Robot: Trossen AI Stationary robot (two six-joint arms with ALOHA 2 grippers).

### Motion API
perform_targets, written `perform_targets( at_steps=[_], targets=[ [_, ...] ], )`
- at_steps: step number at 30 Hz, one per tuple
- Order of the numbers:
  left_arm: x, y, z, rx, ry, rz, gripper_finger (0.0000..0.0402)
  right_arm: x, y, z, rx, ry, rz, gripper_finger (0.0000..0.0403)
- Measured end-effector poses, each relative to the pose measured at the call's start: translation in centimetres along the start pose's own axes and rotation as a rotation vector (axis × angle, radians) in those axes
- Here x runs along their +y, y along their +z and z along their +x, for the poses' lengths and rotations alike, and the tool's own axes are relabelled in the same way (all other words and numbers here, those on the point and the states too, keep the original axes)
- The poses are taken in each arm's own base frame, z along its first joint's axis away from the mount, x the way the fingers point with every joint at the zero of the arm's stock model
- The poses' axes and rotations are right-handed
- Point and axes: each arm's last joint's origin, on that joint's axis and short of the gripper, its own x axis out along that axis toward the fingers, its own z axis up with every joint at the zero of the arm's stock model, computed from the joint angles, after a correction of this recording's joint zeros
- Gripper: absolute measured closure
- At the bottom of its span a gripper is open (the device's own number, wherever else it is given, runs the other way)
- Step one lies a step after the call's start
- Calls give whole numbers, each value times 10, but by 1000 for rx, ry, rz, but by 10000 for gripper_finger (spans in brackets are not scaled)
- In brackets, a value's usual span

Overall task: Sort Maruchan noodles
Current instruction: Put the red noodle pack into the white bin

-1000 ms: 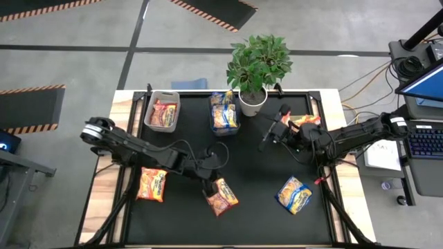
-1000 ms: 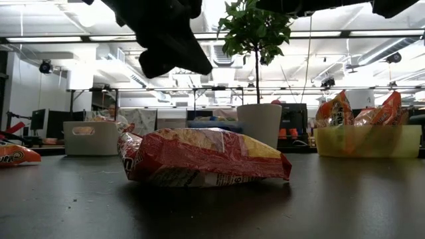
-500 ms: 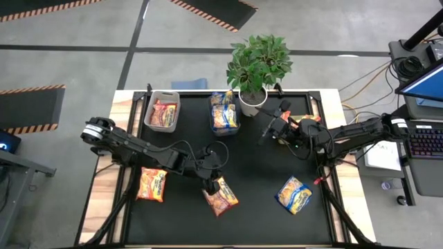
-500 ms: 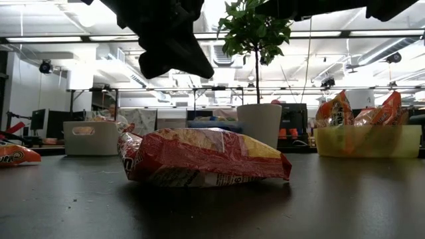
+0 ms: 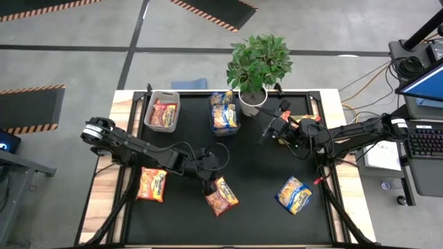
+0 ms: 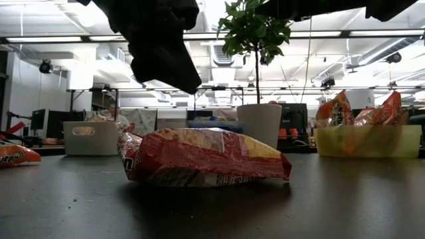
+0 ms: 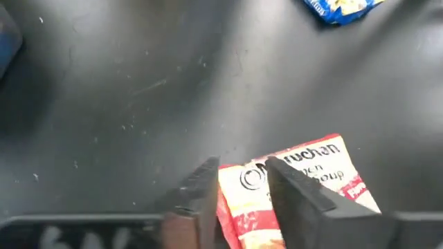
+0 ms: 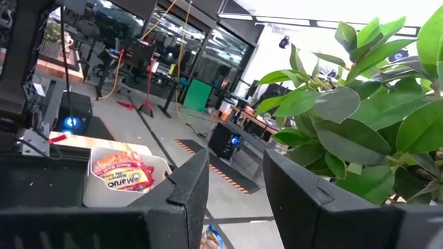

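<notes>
Nearest the front edge of the dark worktop [image 5: 256,214]: three Maruchan packets not yet sorted, lying flat and well apart.
- Orange packet [image 5: 152,185] toward the left side.
- Red-and-yellow packet [image 5: 221,196] in the middle.
- Blue-and-yellow packet [image 5: 294,194] toward the right.

Just over the red-and-yellow packet: left gripper [image 5: 210,181], fingers a little parted, nothing between them. Hangs clear of the wrapper in the low view and points down at its printed end in the left wrist view. Probably lined up that way to pinch the packet by its edge.

Farther back, mid-worktop: right gripper [image 5: 273,128], fingers apart and empty, tipped up toward the potted plant [image 5: 257,66], apparently only waiting.

Along the far edge:
- Grey bin [image 5: 149,104] holding a red packet.
- See-through bin [image 5: 211,117] holding blue-and-yellow ones.
- Yellowish bin [image 6: 368,143] stuffed with upright packets, seen best in the low view.

Looks like one bin per flavour, hence the loose three at the front.
</notes>
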Motion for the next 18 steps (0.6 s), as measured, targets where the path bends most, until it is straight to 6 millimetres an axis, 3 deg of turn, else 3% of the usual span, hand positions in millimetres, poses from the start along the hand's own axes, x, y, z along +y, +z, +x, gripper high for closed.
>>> perform_targets(
  at_steps=[9,18],
  targets=[
    [-19,-19,-7,74,-33,52,167,0,-1,0,6,3,-6,275],
    [-16,-52,1,44,23,-15,152,0,-1,0,6,3,-3,275]
  ],
)
